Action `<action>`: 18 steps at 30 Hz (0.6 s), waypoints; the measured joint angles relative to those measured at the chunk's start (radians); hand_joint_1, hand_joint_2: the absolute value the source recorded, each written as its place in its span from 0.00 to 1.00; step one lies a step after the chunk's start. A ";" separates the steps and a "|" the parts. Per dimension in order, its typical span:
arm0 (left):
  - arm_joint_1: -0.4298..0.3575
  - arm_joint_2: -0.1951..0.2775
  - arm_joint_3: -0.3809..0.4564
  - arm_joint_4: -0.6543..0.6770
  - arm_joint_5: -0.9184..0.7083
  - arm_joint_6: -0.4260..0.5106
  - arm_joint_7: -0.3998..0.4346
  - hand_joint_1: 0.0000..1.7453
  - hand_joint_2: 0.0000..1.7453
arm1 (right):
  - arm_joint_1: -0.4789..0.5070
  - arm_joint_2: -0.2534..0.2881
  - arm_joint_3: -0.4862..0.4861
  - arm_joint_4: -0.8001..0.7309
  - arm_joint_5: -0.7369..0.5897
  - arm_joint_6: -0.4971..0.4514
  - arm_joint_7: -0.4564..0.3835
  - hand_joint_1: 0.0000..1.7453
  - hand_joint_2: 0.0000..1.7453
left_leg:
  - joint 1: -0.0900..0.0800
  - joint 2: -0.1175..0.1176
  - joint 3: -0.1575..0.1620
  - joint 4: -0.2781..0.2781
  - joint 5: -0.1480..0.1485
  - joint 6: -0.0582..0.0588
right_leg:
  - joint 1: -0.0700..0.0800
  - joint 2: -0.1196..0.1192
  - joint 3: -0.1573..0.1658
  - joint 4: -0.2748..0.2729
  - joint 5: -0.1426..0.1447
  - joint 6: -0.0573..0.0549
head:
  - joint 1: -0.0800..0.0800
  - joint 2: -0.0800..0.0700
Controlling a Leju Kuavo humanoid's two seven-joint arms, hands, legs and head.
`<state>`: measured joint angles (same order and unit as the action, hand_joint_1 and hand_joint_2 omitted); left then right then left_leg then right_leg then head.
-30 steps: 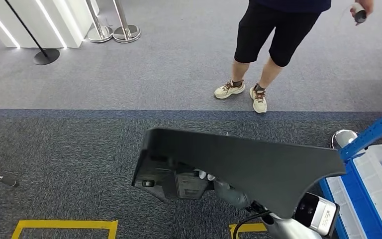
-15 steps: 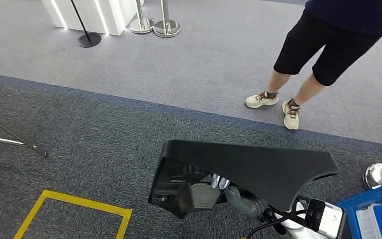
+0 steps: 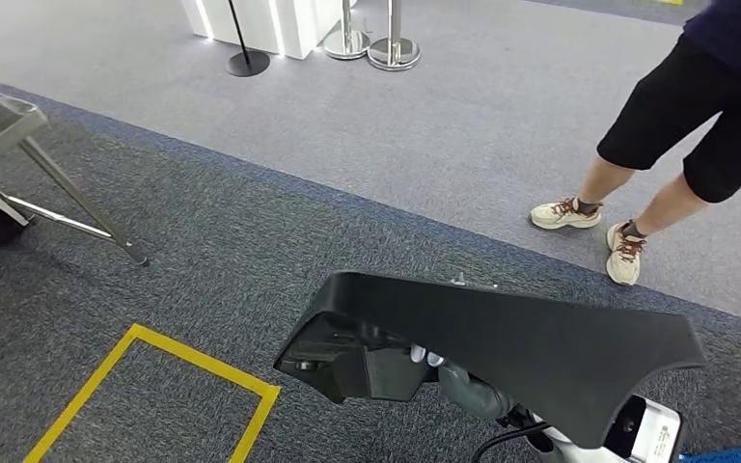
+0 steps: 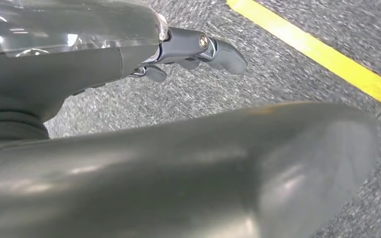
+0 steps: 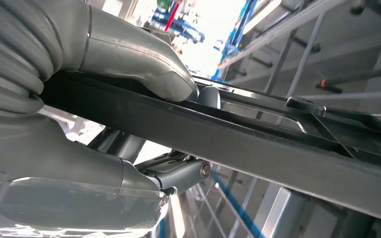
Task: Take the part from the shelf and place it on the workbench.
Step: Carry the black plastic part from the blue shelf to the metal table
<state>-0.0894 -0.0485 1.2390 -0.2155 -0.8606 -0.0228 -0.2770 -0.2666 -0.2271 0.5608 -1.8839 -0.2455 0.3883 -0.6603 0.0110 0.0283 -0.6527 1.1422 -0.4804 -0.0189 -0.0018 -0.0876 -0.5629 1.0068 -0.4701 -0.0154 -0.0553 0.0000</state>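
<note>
the right hand (image 5: 104, 99) clamps the edge of the black part (image 3: 531, 338) between thumb and fingers, holding it flat above the dark carpet (image 3: 203, 251), near and right. the left hand (image 4: 188, 49) hangs over the carpet holding nothing, fingers loosely apart. a person's legs (image 3: 637, 183) stand far right; yellow floor tape (image 3: 154, 347) lies near left.

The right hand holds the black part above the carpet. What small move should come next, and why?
Probably keep turning toward the metal table while carrying the black part. The right hand grips its edge, only carpet lies below, and a person stands close.
</note>
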 joint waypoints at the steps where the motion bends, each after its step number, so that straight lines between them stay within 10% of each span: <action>1: -0.002 0.000 0.000 0.000 0.000 0.001 0.000 0.00 0.00 | -0.004 0.001 0.002 0.000 -0.001 -0.001 0.001 1.00 1.00 | -0.004 0.021 0.033 -0.062 0.021 0.007 | 0.003 -0.011 0.003 0.001 -0.003 0.004 | 0.000 0.000; 5: -0.002 -0.001 0.001 0.000 0.002 0.004 -0.001 0.00 0.00 | -0.025 0.011 0.012 -0.002 -0.003 -0.005 0.006 1.00 1.00 | -0.014 0.018 0.059 -0.124 0.036 0.038 | 0.007 -0.047 0.009 0.003 -0.012 0.024 | 0.000 0.000; 9: -0.003 -0.003 0.002 0.000 0.003 0.006 0.001 0.00 0.00 | -0.038 0.021 0.019 -0.003 -0.004 -0.007 0.013 1.00 1.00 | -0.008 -0.030 0.066 -0.137 0.046 0.057 | -0.004 0.049 -0.042 0.127 -0.087 0.040 | 0.000 0.000; 12: -0.007 -0.003 0.003 0.000 0.003 0.007 0.002 0.00 0.00 | -0.037 0.024 0.025 -0.002 -0.005 -0.009 0.018 1.00 1.00 | -0.009 -0.074 0.066 -0.135 0.047 0.061 | -0.005 0.076 -0.123 0.273 -0.127 0.042 | 0.000 0.000; 18: -0.004 -0.006 0.004 0.000 0.004 0.007 0.004 0.00 0.00 | -0.048 0.032 0.033 -0.001 -0.005 -0.010 0.019 1.00 1.00 | -0.005 -0.159 0.056 -0.120 0.042 0.042 | -0.015 0.164 -0.027 0.023 0.010 0.033 | 0.000 0.000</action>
<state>-0.0932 -0.0549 1.2433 -0.2155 -0.8570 -0.0157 -0.2727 -0.3143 -0.1954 0.5936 -1.8853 -0.2504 0.3784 -0.6410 0.0055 -0.1308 -0.5963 1.0225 -0.4388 0.0230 -0.0168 0.0760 -0.5897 1.0301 -0.4605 0.0173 -0.0549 0.0000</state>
